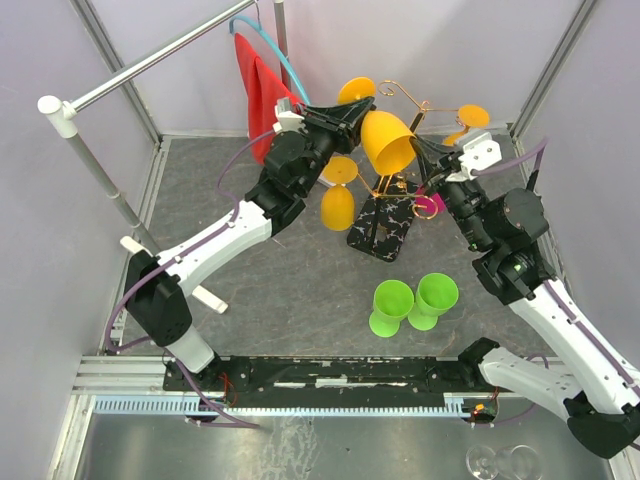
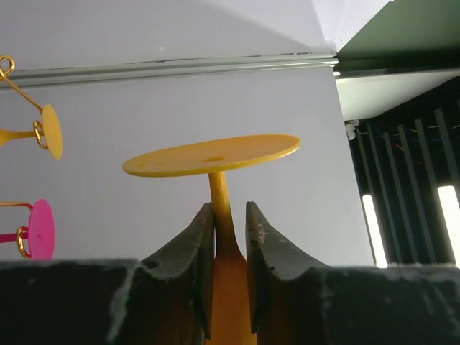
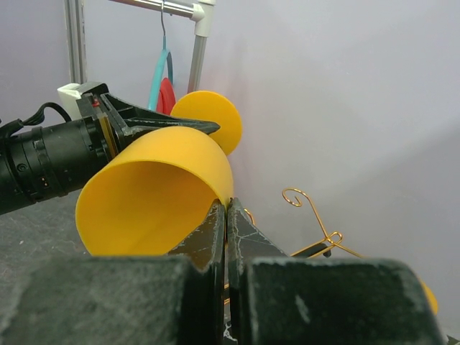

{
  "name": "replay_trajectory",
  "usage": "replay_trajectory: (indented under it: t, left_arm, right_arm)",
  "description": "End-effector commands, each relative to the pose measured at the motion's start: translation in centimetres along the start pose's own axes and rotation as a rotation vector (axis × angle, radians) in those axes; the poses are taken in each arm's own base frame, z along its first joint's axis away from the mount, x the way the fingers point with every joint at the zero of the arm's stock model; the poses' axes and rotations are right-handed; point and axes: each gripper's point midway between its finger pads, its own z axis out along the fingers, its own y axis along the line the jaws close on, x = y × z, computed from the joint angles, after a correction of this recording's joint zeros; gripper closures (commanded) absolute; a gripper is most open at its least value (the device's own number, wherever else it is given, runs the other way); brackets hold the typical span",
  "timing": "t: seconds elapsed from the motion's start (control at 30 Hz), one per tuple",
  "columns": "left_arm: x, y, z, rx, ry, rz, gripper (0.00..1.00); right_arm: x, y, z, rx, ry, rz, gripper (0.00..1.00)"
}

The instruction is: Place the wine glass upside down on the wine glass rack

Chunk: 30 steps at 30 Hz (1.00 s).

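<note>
Nearest me, 2 green cups [image 1: 392, 305] stand on the desk, well apart from the work. Beyond them is the rack [image 1: 385, 238], its black base on the desk and its gold arms rising behind.

The glass [image 1: 388, 140] is in the air over the rack, not hung yet. The left tool [image 2: 230, 208] has closed on its stem just below the foot, 1 finger on each side. The glass lies tilted nearly on its side, with the foot toward the back wall and the mouth facing the right arm.

The right tool [image 3: 226, 208] is fully closed and grips the glass. Its tips pinch the bowl's rim.

Other glasses [image 1: 338, 205] already hang on the rack, so I judge this to be the carry-and-align step.

Next I would roll the left wrist until the bowl points down. Then I would slide the stem into a free scroll arm [image 1: 408, 95] so the foot rests on the wire, and only then release. The right tool should let go and back off first, because it crowds the bowl.

Farthest back, a hanger [image 1: 262, 42] with a red cloth [image 1: 258, 95] stays out of this.
</note>
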Motion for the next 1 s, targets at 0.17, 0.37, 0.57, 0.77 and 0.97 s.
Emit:
replay_trajectory:
  t: [0.17,0.37,0.57,0.77,0.97]
  left_arm:
    - [1.5,-2.6,-2.3,0.133,0.074,0.052,0.93]
    - [-1.3,-3.1,-4.0,0.135,0.018,0.278,0.97]
    - [-4.4,-5.7,-6.4,0.090,-0.082,0.695,0.97]
    - [-6.3,-7.2,-9.7,0.051,-0.116,1.025,0.97]
    - [-4.0,-5.5,-12.8,0.112,0.099,1.284,0.95]
  right_arm:
    - [0.3,1.1,-0.4,-0.036,0.005,0.033,0.94]
    - [2.9,-0.5,-2.1,0.043,0.138,0.004,0.78]
    - [4.9,-1.9,-3.7,0.123,0.243,-0.019,0.64]
    - [5.4,-4.2,-5.0,0.240,0.306,-0.058,0.46]
    - [4.5,-5.2,-5.6,0.294,0.314,-0.035,0.31]
